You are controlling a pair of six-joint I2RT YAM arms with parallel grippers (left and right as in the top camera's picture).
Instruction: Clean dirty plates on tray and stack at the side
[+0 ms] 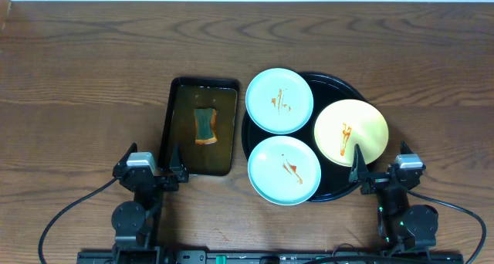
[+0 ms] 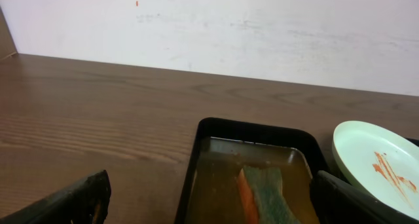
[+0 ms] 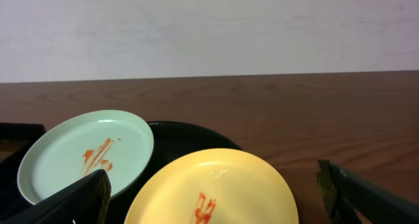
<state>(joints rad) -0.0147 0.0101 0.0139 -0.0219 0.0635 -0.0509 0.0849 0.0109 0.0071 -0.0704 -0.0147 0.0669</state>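
The left gripper (image 2: 211,185) has its fingers (image 2: 75,204) spread wide, with nothing between them. At its 2 o'clock sits a rectangular tray (image 2: 196,158) holding amber liquid (image 2: 219,178) and a green-and-orange sponge (image 2: 262,194). In the overhead view this gripper hangs at the tray's near edge, around its 7 o'clock.

The right gripper (image 3: 213,175) is parted just as widely, its fingers (image 3: 78,201) holding nothing. The yellow plate (image 3: 209,191) lies straight ahead at its 12 o'clock. Whether a fingertip touches the plate's rim cannot be told.

All three plates rest on the round black tray (image 1: 333,80), side by side and none on top of another. From the tray's centre in the overhead view:
- The far mint plate (image 1: 279,100) is at 10 o'clock, overhanging the rim.
- The near mint plate (image 1: 284,170) is at 7 o'clock, also past the rim.
- The yellow plate is at 3 o'clock.

Each plate carries orange-brown streaks. Their rims lie close together, and whether they touch is unclear.

The rectangular tray stands just beside the round tray at its 9 o'clock. The right gripper is at its 4 o'clock. Everything stands on a brown wooden table (image 1: 77,79), with a pale wall (image 3: 209,27) beyond it.
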